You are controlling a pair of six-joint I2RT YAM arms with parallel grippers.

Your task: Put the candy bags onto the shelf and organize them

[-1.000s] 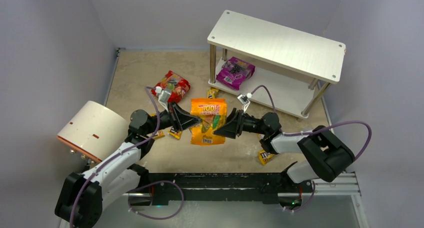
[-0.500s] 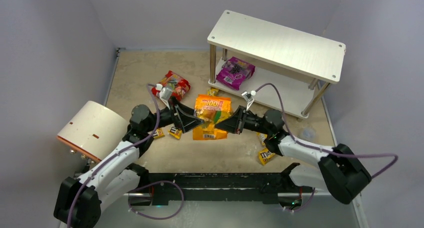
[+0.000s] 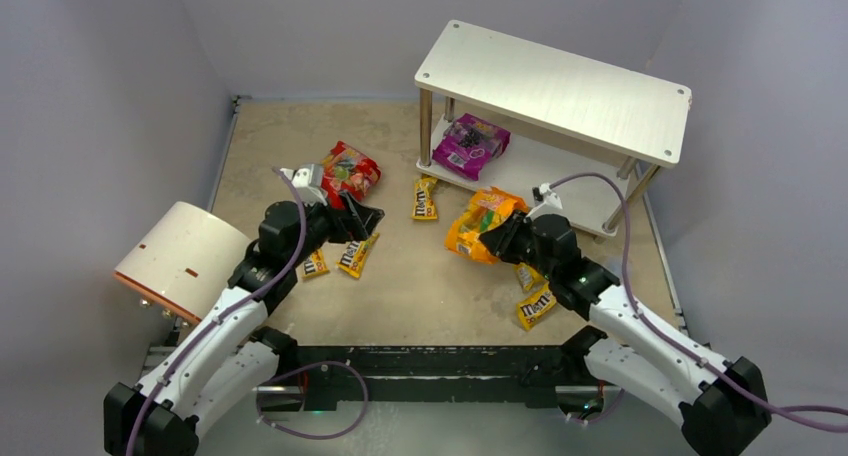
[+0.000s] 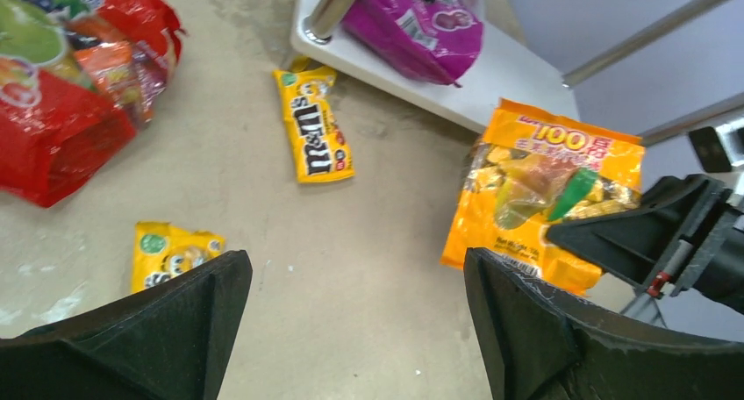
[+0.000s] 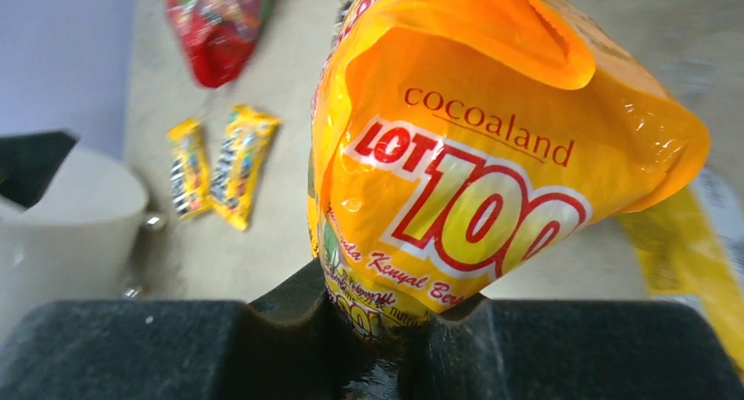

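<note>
The right gripper [image 5: 377, 317] is clamped on one edge of the orange bag [image 5: 474, 154], a grip its own wrist camera shows. From above, the bag is just in front of the shelf [image 3: 555, 86]. The left gripper [image 4: 351, 286] gapes wide, empty, near the red bag [image 3: 345, 169].

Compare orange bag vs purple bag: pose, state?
The orange bag is pinched in the right hand, crumpled, in front of the shelf; the purple bag lies flat on the shelf's lower board, untouched. Both are glossy pouches.
</note>
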